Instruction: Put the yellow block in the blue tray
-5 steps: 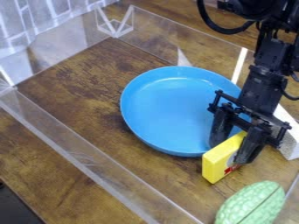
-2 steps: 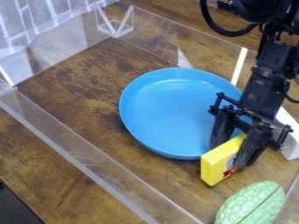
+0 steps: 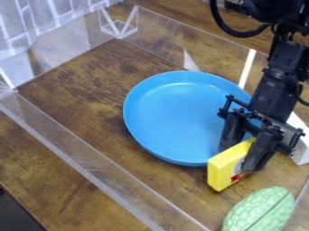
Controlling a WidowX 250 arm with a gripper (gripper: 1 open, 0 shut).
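Note:
The yellow block (image 3: 229,168) lies tilted on the wooden table just off the right rim of the blue tray (image 3: 169,113), its upper end pointing up and to the right. My gripper (image 3: 250,149) points steeply down over that upper end. One black finger (image 3: 229,133) stands on the tray side, the other on the far side. The jaws straddle the block closely; I cannot see whether the pads press on it. The tray is a large round blue dish in the middle of the table with nothing in it.
A green ribbed rounded object (image 3: 259,212) sits at the bottom right, close below the yellow block. A white-grey block (image 3: 297,149) shows at the right edge behind the gripper. Clear plastic walls (image 3: 72,153) fence in the wooden table (image 3: 85,90).
The fingers have narrowed slightly around the yellow block's upper end. Arm, block and tray have shifted slightly.

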